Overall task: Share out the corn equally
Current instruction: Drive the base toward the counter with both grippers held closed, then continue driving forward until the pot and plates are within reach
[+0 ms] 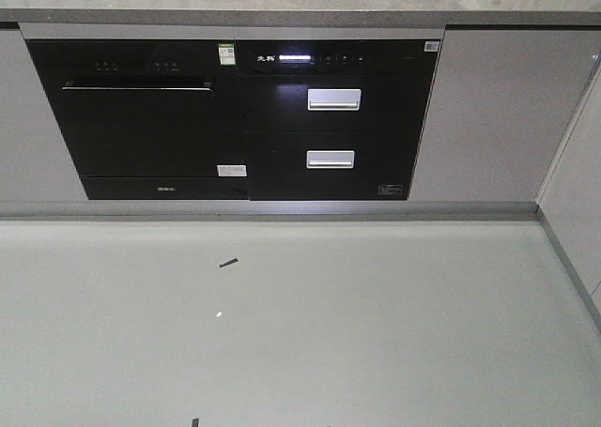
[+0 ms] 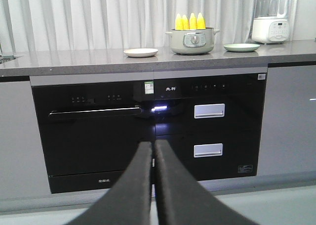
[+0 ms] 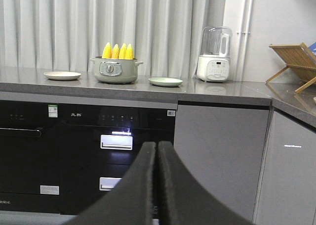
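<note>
Grey speckled stone countertop [image 2: 74,59] runs along the curtained wall and turns a corner at the right end. Sitting on it, left to right: a cream plate [image 2: 140,52], a grey-green pot [image 2: 191,42] with side handles and a front knob, a pale green plate [image 2: 241,47], and a white appliance with a clear jug top [image 2: 270,17]. Plates sit just beside the pot, one on each side, not touching it. Corn [image 2: 190,22] stands upright in the pot, four tips showing. A wooden folding rack [image 3: 296,62] is on the side run.
</note>
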